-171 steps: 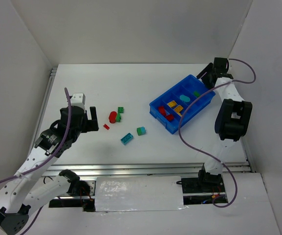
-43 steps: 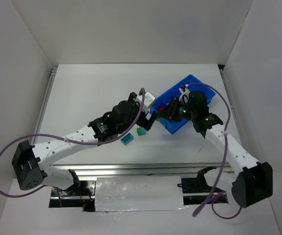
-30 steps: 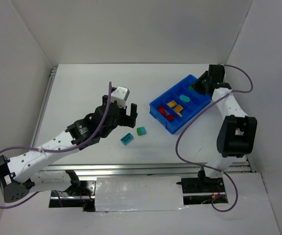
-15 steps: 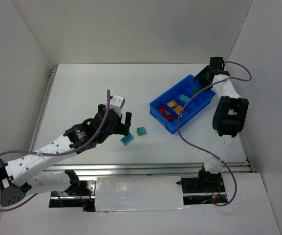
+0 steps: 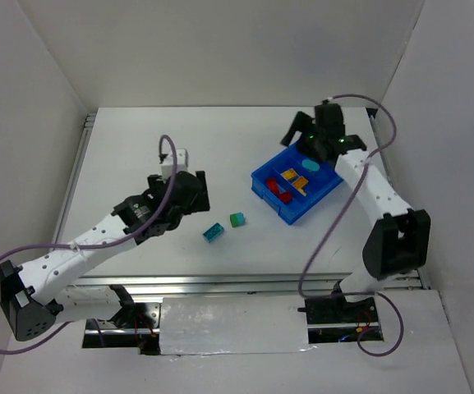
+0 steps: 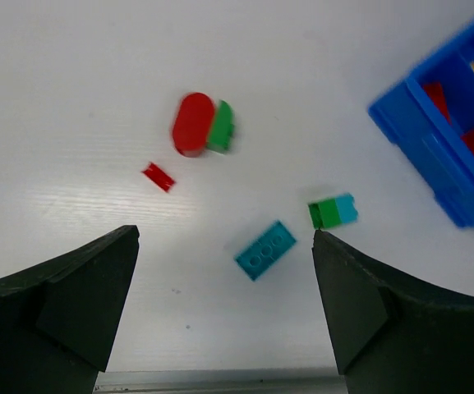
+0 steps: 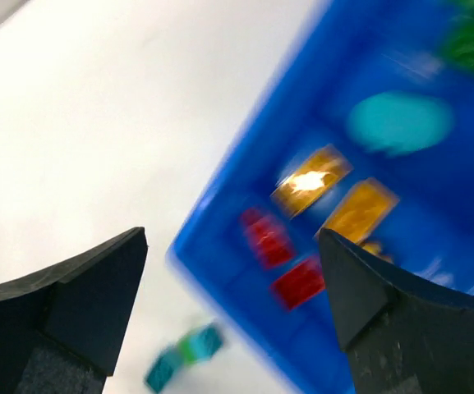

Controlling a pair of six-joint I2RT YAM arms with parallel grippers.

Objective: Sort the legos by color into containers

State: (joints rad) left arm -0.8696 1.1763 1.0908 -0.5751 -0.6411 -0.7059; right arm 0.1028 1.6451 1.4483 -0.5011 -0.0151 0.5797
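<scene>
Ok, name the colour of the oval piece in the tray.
The oval piece is teal; right wrist view.

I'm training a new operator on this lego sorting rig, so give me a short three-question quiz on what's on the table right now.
1. True or false: the teal brick lies on the table, outside the blue tray.
2. Which colour sits in the tray compartment between the red pieces and the teal oval? A green, B yellow, C white.
3. Do the left fingers or the right fingers hold a brick?

Key: 1 true. 2 B. 3 no, both sets stand open and empty.
</scene>
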